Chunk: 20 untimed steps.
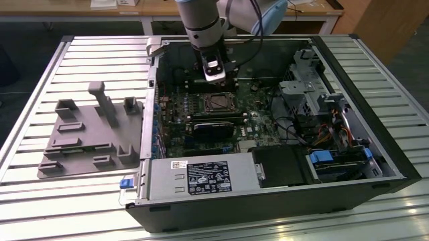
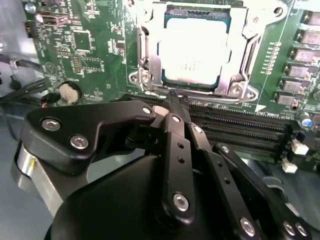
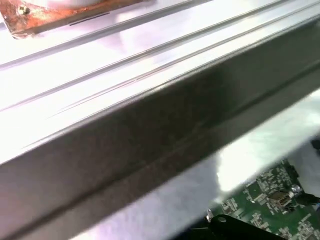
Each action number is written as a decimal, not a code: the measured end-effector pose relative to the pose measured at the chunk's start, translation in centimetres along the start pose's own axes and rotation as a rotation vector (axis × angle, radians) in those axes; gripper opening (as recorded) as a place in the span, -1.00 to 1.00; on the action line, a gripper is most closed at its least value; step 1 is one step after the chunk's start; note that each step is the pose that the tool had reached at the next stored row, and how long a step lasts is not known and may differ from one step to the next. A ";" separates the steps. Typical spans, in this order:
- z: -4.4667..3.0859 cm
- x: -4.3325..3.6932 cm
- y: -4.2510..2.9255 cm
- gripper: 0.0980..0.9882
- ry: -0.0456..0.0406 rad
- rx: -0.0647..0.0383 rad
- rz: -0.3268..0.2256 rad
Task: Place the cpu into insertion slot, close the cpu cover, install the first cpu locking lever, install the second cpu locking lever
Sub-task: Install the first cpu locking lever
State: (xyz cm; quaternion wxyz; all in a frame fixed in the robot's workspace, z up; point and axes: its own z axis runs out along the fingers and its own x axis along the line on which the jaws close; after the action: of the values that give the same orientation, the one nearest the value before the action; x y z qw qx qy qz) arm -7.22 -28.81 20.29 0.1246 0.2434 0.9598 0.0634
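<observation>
See a black, many-linked metal claw [image 1: 214, 78] on a grey jointed arm [image 1: 201, 20], hanging inside an open black tower computer case [image 1: 268, 211] laid on its side on a slatted silvery table [image 1: 40, 65]. In the second wrist view, see that claw [image 2: 175, 102] with slim black fingers [image 2: 176, 145] drawn together to a narrow point. The tips nip nothing.

Just beyond those tips, find the small square socket with a thin silvery rim, the insertion slot [image 1: 218, 103]. Seated in it, find the flat square chip with a silvery-grey top, the cpu [image 2: 195, 50]. Around the chip, lying flat, note the thin silvery metal frame with a cut-out middle, the cpu cover [image 2: 248, 47], its near edge close to the claw's tips.

Under the claw's fingers, spot long narrow black slots [image 2: 250, 135]. Off to one side of the claw, spot a round silver coin cell [image 2: 69, 91] on the green circuit board [image 2: 95, 40]. In the first wrist view, see a dull grey metal wall [image 3: 150, 140] close by. Well away from the claw, outside the case toward the exterior view's left, see a grey moulded plastic fixture [image 1: 87, 135].
</observation>
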 end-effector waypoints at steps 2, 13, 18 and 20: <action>-0.49 -0.11 0.09 -0.99 0.0000 0.000 0.000; -1.15 -0.25 0.22 -0.99 0.0017 0.001 0.000; -1.02 -0.48 0.32 -0.99 0.0287 0.032 -0.001; -0.98 -0.65 0.36 -0.99 0.0393 0.047 -0.003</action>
State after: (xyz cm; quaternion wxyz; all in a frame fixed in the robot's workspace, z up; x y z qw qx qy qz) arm -6.77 -28.87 21.43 0.1000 0.2436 0.9636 0.0452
